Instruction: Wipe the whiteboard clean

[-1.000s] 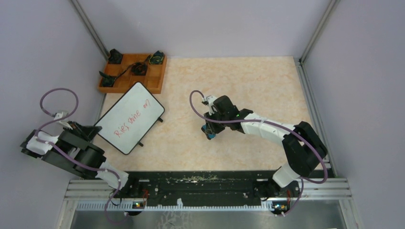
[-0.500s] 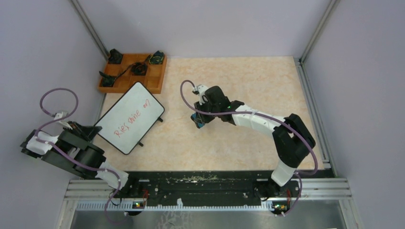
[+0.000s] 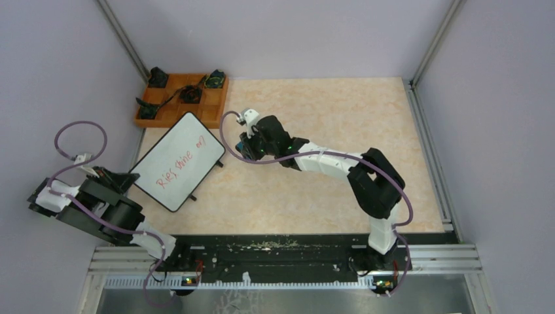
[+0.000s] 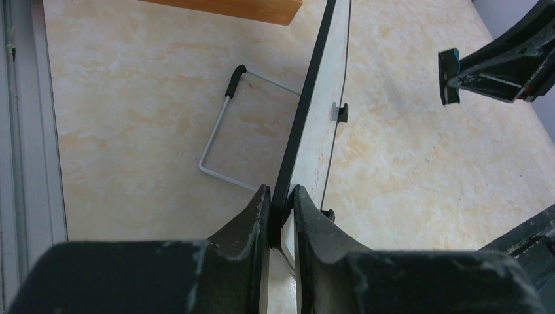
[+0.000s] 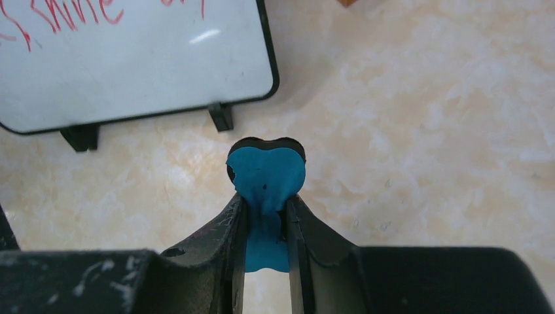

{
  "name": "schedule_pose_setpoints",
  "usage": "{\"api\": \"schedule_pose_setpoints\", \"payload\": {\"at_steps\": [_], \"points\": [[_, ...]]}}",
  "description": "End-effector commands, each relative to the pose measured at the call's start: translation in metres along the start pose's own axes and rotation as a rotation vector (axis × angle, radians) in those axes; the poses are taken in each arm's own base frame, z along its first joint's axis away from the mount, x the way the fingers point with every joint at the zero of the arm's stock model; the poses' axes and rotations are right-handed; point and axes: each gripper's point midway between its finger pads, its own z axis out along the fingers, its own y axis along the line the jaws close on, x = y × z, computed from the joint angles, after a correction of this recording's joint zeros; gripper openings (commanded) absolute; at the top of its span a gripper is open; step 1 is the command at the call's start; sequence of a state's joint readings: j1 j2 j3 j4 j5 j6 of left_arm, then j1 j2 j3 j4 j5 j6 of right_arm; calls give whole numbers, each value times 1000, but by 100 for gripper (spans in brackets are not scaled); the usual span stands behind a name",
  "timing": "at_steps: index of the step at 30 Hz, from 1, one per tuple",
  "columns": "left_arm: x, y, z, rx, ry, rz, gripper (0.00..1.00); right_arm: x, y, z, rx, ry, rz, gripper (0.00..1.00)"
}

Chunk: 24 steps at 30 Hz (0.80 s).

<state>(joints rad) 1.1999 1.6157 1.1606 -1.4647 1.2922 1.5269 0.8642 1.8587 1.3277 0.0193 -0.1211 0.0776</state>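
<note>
Since the right arm has swung left across the tabletop (image 3: 340, 111), the overhead view places the right end effector (image 3: 243, 145) just right of the whiteboard (image 3: 178, 162), red writing intact. Left wrist view: the left end effector (image 4: 280, 196) clamps the board's edge. Right wrist view: jaws closed on a blue eraser (image 5: 266, 173); wiping can begin.

The only legible marking is red handwriting (image 3: 181, 163) on the whiteboard (image 3: 171, 154). Its middle word reads "shine"; the first word appears to read "Ries"; the last, short word is too small to read with certainty.
</note>
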Motion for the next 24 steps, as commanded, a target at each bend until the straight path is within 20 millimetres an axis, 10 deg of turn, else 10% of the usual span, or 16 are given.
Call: {"api": "schedule_pose_setpoints", "payload": {"at_steps": [1, 12, 24], "points": [[7, 20, -7, -33, 28, 72, 0, -84, 3, 12, -3, -284, -46, 0], [7, 18, -6, -33, 19, 75, 0, -109, 44, 80, -132, -323, -111, 0], [9, 16, -6, -31, 22, 79, 0, -109, 45, 116, -147, -315, -91, 0]]}}
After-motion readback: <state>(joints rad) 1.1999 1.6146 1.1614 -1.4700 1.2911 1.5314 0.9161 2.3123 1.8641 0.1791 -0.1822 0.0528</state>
